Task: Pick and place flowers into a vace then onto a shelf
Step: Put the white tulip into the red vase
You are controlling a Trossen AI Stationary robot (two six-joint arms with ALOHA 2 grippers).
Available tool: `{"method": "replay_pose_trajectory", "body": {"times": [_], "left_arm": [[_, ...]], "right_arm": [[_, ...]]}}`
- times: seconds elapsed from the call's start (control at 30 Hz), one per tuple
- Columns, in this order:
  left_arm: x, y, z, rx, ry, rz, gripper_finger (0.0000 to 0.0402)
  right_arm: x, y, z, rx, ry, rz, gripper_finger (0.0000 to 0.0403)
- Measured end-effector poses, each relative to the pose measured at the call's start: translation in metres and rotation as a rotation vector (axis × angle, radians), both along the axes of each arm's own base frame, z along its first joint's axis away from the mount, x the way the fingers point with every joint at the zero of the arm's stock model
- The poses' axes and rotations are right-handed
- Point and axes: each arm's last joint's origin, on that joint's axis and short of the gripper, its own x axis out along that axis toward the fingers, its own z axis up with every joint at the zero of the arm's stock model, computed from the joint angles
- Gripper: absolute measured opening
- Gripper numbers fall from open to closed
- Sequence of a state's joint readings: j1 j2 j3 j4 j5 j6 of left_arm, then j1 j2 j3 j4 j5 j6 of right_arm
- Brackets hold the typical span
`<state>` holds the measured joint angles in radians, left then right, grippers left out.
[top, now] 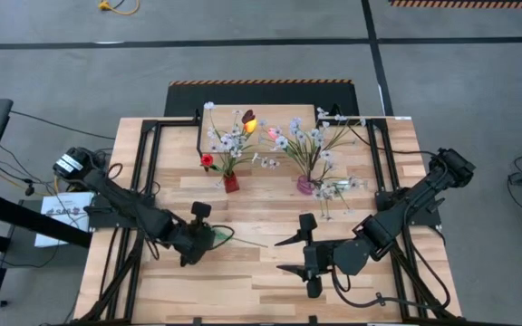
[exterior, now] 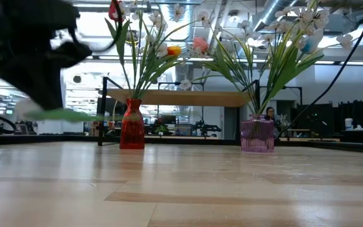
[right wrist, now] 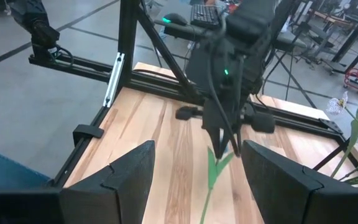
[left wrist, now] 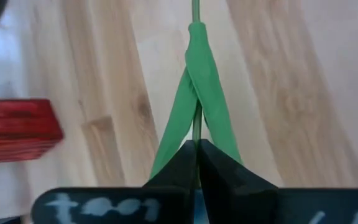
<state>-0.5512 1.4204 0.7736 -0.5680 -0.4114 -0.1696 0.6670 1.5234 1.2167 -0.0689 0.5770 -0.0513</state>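
My left gripper (top: 208, 237) is shut on a loose green-stemmed flower (top: 243, 241) at the table's near left. The flower's stem runs toward the table's right, and its head does not show. My right gripper (top: 290, 255) waits open at the near middle, facing the left one, with nothing between its fingers. A red vase (top: 231, 183) and a purple vase (top: 305, 186) stand on the table, each holding flowers. Behind them the shelf (top: 261, 116) stands at the far edge. My left gripper pinches the thin stem (left wrist: 196, 132) between its two fingers, near the free tips of two long green leaves (left wrist: 199, 81). The fingers slant down from the table's left and cross the stem. The leaf (exterior: 62, 115) hangs above the tabletop; the stem's far end cannot be made out.
Black frame rails (top: 148, 172) run along both sides of the tabletop. Bare wood lies between the two grippers and the vases. Flower sprays spread wide over both vases and reach over the shelf (exterior: 175, 98).
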Motion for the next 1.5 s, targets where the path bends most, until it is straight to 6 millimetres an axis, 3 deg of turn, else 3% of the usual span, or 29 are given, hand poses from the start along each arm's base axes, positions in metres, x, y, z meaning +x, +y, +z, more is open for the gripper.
{"method": "replay_pose_trajectory", "body": {"times": [0.2, 0.33, 0.47, 0.63, 0.87, 1.1, 1.5], "left_arm": [[-0.002, -0.017, 0.031, 0.055, 0.004, -0.016, 0.0000], [-0.004, -0.026, 0.047, 0.058, -0.010, -0.025, 0.0000], [-0.005, -0.035, 0.055, 0.053, -0.045, -0.052, 0.0000], [-0.008, -0.045, 0.058, 0.053, -0.096, -0.079, 0.0000], [-0.006, -0.057, 0.063, 0.085, -0.202, -0.147, 0.0000], [-0.002, -0.063, 0.080, 0.148, -0.272, -0.208, 0.0000], [0.006, -0.062, 0.100, 0.265, -0.358, -0.198, 0.0000]], "right_arm": [[0.003, -0.004, 0.000, 0.031, 0.001, -0.022, 0.0232], [0.015, -0.019, -0.001, 0.184, 0.048, 0.015, 0.0232], [0.031, -0.036, -0.008, 0.333, 0.131, 0.074, 0.0232], [0.053, -0.044, -0.016, 0.394, 0.234, 0.115, 0.0232], [0.078, -0.031, -0.017, 0.341, 0.358, 0.151, 0.0232], [0.096, -0.023, -0.020, 0.317, 0.450, 0.121, 0.0232], [0.095, -0.025, -0.016, 0.343, 0.483, 0.095, 0.0232]]}}
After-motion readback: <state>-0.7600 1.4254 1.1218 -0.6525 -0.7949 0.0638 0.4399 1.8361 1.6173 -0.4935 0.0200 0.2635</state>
